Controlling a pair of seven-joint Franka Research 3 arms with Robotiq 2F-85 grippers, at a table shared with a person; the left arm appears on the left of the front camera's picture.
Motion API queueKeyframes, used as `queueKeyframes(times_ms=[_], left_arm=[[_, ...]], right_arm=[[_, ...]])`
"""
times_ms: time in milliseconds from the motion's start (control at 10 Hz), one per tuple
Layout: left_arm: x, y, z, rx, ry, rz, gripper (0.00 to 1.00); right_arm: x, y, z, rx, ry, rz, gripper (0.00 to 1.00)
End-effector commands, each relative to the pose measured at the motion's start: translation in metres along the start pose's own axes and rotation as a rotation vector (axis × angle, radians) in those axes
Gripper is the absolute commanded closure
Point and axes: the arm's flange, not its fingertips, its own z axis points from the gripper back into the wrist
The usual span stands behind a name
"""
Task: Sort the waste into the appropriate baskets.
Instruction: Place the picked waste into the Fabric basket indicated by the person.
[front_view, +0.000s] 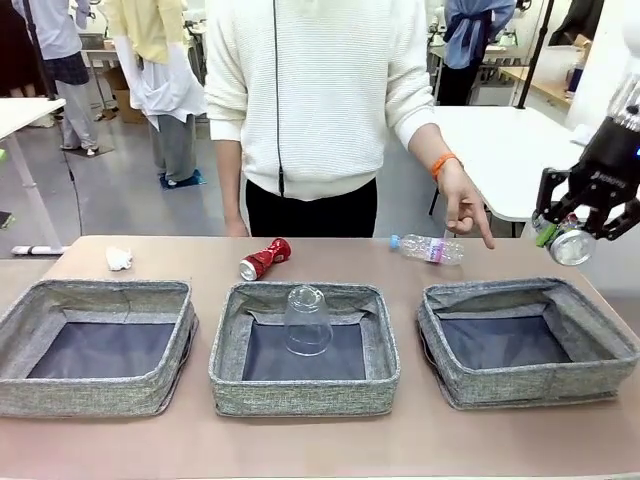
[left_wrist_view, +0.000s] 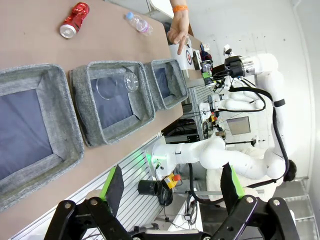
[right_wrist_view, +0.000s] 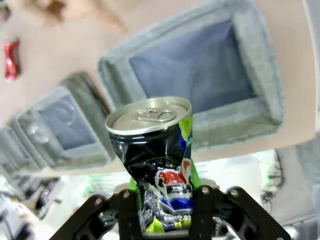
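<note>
Evidently, carry step in hand: dark crushed can (front_view: 572, 245) was clamped in partly closed right gripper (right_wrist_view: 165, 210), held aloft beside far outer corner of right basket (front_view: 530, 385). Left gripper (left_wrist_view: 171, 175) was observed wide open, empty. Next move judged: can to be brought over basket interior, then released.

Table (front_view: 300, 445): baskets (front_view: 300, 395); red can (front_view: 265, 259); bottle (front_view: 430, 249); paper (front_view: 119, 259)

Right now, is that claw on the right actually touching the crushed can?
Touching. The right wrist view shows the right claw clamped on the dark crushed can, a finger pressed against each side.
</note>
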Motion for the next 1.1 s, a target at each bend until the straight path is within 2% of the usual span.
queueKeyframes(times_ms=[0, 200, 500, 600, 1000], left_arm=[[-0.001, 0.0, 0.001, -0.009, 0.006, -0.009, 0.0], [-0.001, 0.0, 0.001, -0.009, 0.006, -0.009, 0.0], [-0.001, 0.0, 0.001, -0.009, 0.006, -0.009, 0.0], [-0.001, 0.0, 0.001, -0.009, 0.006, -0.009, 0.0], [-0.001, 0.0, 0.001, -0.009, 0.006, -0.009, 0.0]], right_arm=[[0.0, -0.011, -0.017, 0.029, -0.044, -0.069, 0.6], [0.005, -0.019, -0.033, 0.027, -0.033, -0.114, 0.6], [0.008, -0.016, -0.033, 0.024, -0.036, -0.113, 0.6], [0.008, -0.016, -0.034, 0.031, -0.034, -0.116, 0.03], [0.008, -0.016, -0.034, 0.046, -0.035, -0.12, 0.0]])
